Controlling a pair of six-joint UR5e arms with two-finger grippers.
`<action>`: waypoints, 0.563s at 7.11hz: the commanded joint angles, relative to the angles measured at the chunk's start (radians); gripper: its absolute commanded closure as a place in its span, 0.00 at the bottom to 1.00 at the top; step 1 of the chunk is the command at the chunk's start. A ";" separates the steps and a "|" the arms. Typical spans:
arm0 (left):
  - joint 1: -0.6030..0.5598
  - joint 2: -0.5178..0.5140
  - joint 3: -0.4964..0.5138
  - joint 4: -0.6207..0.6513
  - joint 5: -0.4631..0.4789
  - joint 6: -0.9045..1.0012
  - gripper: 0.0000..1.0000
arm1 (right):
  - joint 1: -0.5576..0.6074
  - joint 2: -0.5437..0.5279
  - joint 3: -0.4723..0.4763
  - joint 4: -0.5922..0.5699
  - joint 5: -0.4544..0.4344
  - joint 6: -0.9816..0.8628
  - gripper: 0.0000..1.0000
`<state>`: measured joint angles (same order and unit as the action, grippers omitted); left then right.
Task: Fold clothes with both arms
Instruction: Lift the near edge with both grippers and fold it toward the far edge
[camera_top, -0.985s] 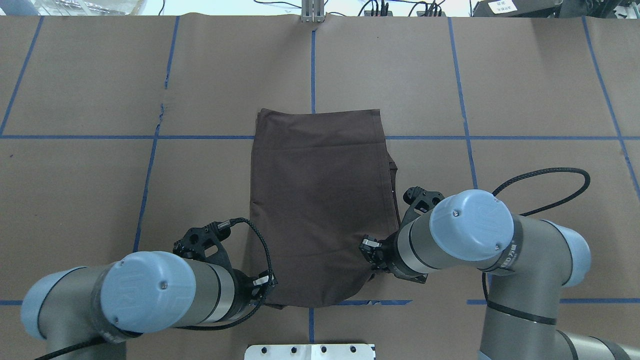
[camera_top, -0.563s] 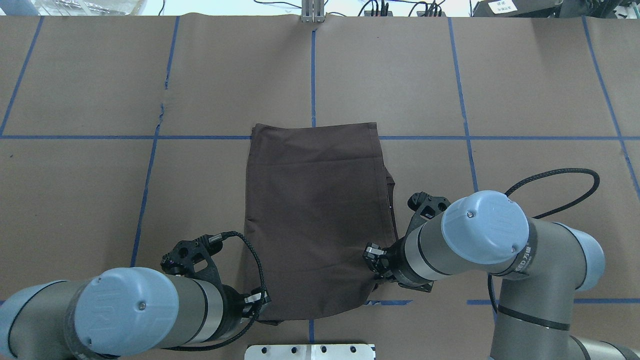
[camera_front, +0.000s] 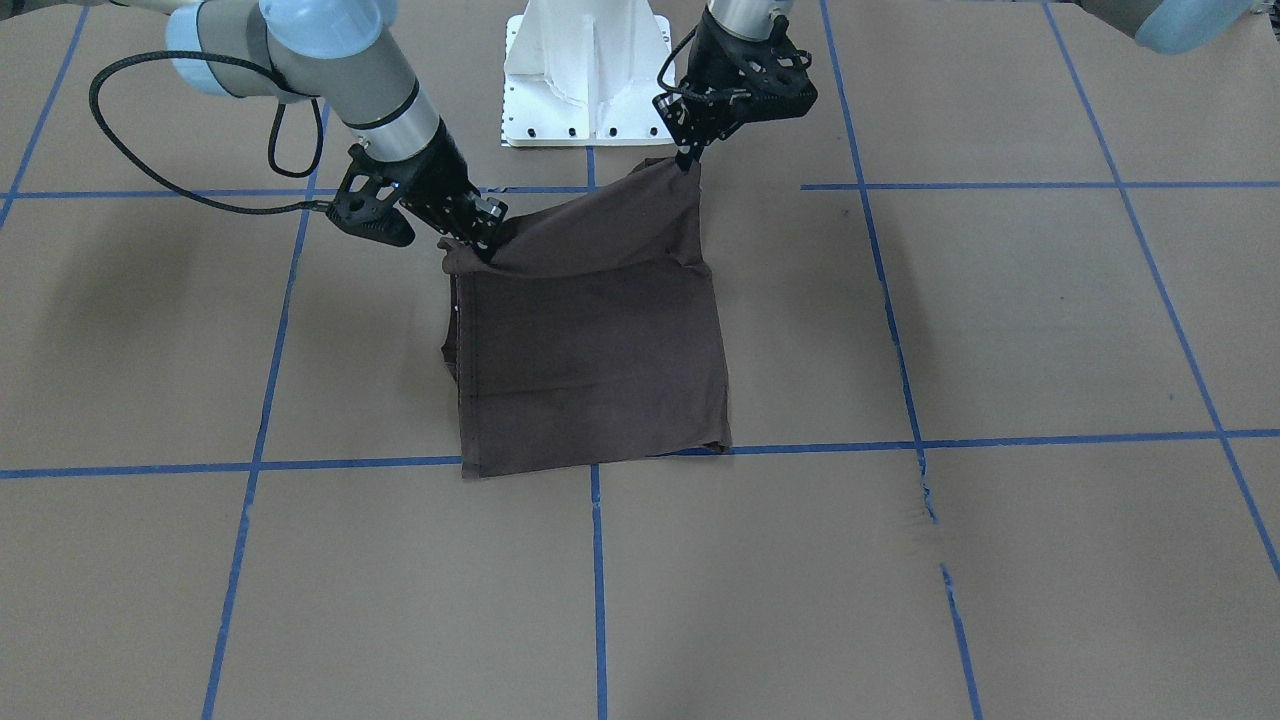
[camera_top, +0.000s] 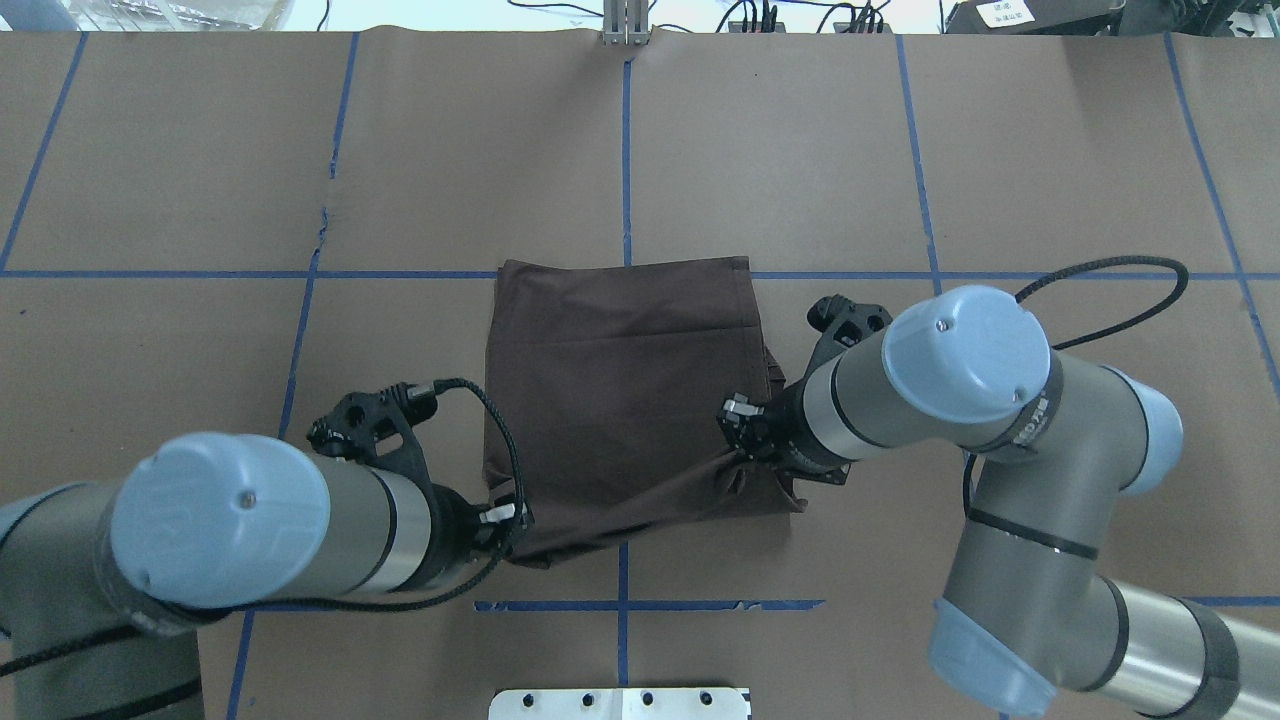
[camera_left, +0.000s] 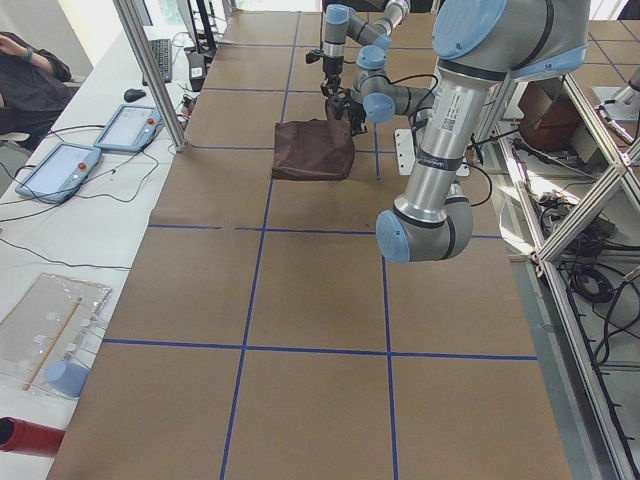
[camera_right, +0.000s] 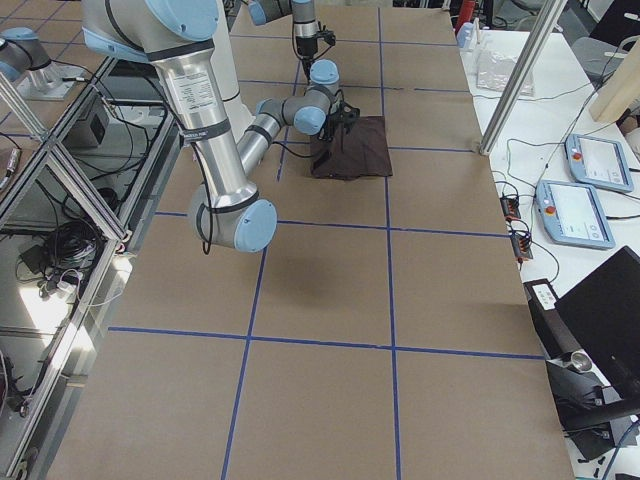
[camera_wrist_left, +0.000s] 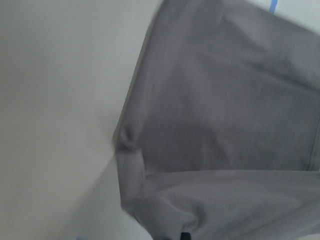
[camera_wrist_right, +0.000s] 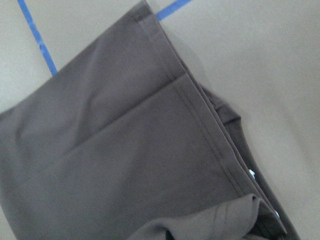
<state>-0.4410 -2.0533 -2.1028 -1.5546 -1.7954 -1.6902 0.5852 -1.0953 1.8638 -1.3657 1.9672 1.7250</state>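
Both hands have risen with the near corners of the shirt (camera_top: 620, 370): left hand (camera_top: 517, 537) and right hand (camera_top: 745, 463) each clench cloth, the rest lying flat ahead of them on the bench (camera_top: 180, 160). We would carry both corners forward level, hem taut, to the far edge. Its brown paper carries blue tape lines (camera_top: 150, 274); tablets (camera_left: 60, 170) lie well ahead of the hands.

The T-shirt (camera_top: 620, 380) lies on the desk (camera_top: 200, 150) ahead of both tools; left tool (camera_top: 515, 533) holds its near-left corner, right tool (camera_top: 740, 458) the near-right.
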 joint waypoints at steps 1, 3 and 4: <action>-0.100 -0.047 0.175 -0.109 -0.016 0.047 1.00 | 0.070 0.103 -0.141 0.005 0.013 -0.031 1.00; -0.136 -0.048 0.251 -0.196 -0.016 0.049 1.00 | 0.074 0.188 -0.266 0.007 0.013 -0.038 1.00; -0.149 -0.066 0.276 -0.196 -0.015 0.061 1.00 | 0.081 0.216 -0.326 0.007 0.015 -0.038 1.00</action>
<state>-0.5720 -2.1055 -1.8594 -1.7347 -1.8111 -1.6390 0.6596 -0.9203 1.6124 -1.3593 1.9806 1.6887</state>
